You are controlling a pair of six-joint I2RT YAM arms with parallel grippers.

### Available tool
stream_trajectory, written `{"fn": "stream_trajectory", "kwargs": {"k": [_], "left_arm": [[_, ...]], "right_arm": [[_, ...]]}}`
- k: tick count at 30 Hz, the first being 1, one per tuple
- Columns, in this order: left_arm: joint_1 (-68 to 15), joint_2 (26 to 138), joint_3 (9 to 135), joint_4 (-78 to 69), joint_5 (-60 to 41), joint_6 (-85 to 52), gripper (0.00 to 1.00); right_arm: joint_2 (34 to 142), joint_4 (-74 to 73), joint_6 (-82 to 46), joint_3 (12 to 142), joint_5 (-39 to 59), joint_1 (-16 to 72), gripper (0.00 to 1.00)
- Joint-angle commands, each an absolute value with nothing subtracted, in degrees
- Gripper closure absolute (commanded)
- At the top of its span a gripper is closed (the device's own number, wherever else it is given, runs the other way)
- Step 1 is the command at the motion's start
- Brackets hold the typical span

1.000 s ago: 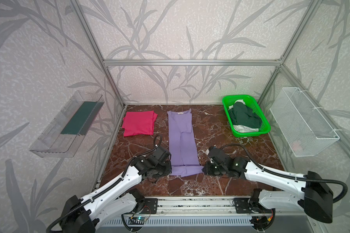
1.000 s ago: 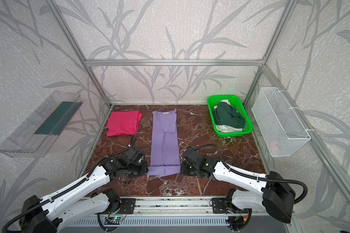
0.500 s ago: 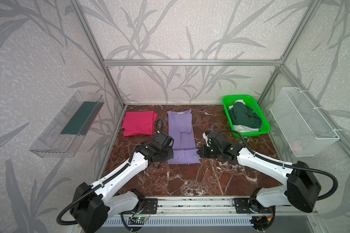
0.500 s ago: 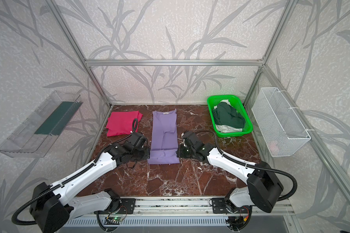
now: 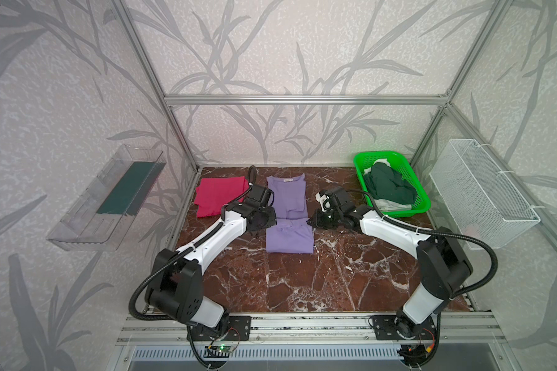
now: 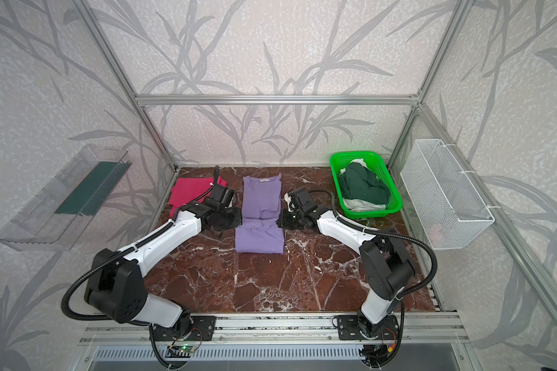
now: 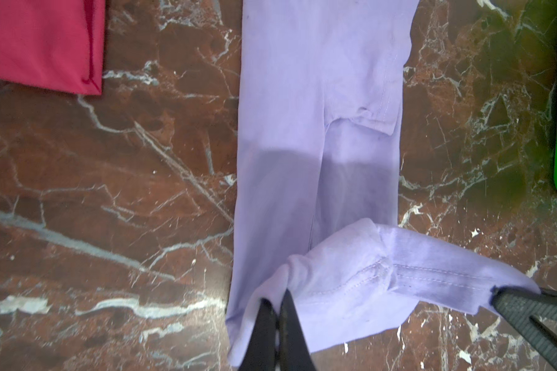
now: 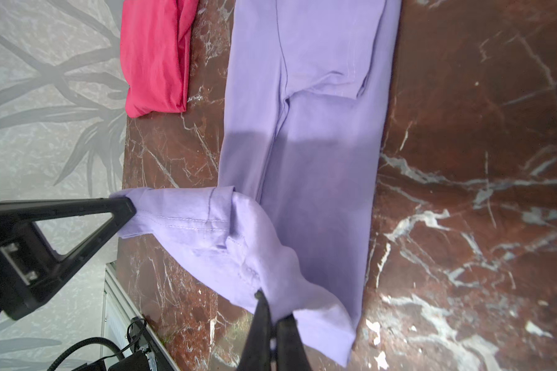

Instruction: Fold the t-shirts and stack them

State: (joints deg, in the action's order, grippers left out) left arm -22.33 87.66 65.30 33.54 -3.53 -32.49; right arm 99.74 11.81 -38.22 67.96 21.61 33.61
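Item: lavender-purple soft cotton tee point(image 5: 287, 197), long strip, mid brown marble worktop point(image 5: 303, 282), collar twd far edge.
L gripper point(image 7: 278, 298), R gripper point(image 8: 272, 298): both pinched tight on hem corners.
Step (est.): carry hem to collar, corners level, edges aligned.
Wrist views show the pinches. Top views add the folded magenta-red tee point(image 5: 217, 197), far-left corner.

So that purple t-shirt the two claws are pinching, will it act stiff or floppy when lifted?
Probably floppy: the purple t-shirt creases and buckles between the left claw and right claw pinching its hem. Likely light, since narrow pinches hold the raised fold. It may bunch rather than slide, as fabric gathers at each pinch.
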Motion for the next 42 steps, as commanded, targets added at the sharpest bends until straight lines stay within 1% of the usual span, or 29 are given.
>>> {"fn": "stream_trajectory", "kwargs": {"k": [1,9,15,16,17,19,21,22,23,26,28,30,32,33,35,37,38,42], "left_arm": [[-21.3,90.9,68.4,32.6,-5.2,-30.1,1.0],[-18.8,100.1,74.6,33.4,-5.8,-29.9,1.0],[-17.3,104.0,75.7,31.9,-7.1,-29.7,1.0],[-17.0,104.6,76.0,31.7,-7.2,-29.5,0.98],[-16.8,105.0,76.3,31.2,-7.4,-29.1,0.94],[-16.2,105.4,76.4,30.1,-7.4,-28.2,0.87],[-16.0,105.1,76.2,28.1,-7.3,-26.6,0.67],[-16.0,104.4,75.8,27.1,-6.8,-25.5,0.59],[-16.0,103.2,75.1,26.2,-6.5,-24.8,0.55],[-16.7,97.7,70.4,22.7,-6.2,-23.9,0.48],[-17.5,94.9,67.8,21.8,-7.7,-23.9,0.47],[-18.9,93.5,66.4,22.4,-10.2,-25.0,0.48],[-21.3,93.4,65.0,23.5,-10.9,-26.7,0.53],[-22.4,93.7,64.6,23.8,-10.9,-27.2,0.56],[-25.0,94.6,63.5,23.5,-10.1,-28.2,0.59],[-26.3,96.0,63.1,22.6,-9.8,-29.5,0.62],[-26.7,97.0,63.2,22.0,-10.1,-30.4,0.63],[-27.6,100.7,64.4,20.9,-10.7,-32.2,0.65]], "right_arm": [[103.5,11.7,-36.9,71.7,24.6,32.7,1.0],[111.0,12.7,-34.5,77.6,25.8,30.3,1.0],[115.8,13.4,-33.6,80.9,26.5,29.3,0.93],[116.4,13.4,-33.5,81.1,26.7,29.1,0.9],[116.8,13.2,-33.3,81.2,26.9,28.9,0.86],[117.1,12.5,-32.4,81.4,27.1,28.7,0.81],[116.4,11.9,-31.1,81.0,27.6,28.4,0.76],[115.4,12.3,-30.0,80.7,27.3,28.5,0.73],[113.9,12.7,-29.2,79.9,26.9,28.6,0.7],[109.0,14.5,-28.0,76.0,22.9,30.1,0.65],[106.2,15.5,-28.1,73.3,20.9,31.6,0.65],[104.0,15.6,-29.0,70.8,19.4,33.8,0.64],[102.6,15.6,-30.1,69.2,17.5,36.8,0.66],[102.4,15.5,-30.5,68.7,16.9,37.9,0.69],[102.8,14.3,-32.1,67.5,16.5,40.3,0.81],[103.8,12.6,-34.3,66.2,16.9,41.7,0.95],[104.4,12.1,-35.3,65.6,17.2,42.1,1.0],[106.9,9.0,-39.0,62.6,17.0,42.9,1.0]]}}
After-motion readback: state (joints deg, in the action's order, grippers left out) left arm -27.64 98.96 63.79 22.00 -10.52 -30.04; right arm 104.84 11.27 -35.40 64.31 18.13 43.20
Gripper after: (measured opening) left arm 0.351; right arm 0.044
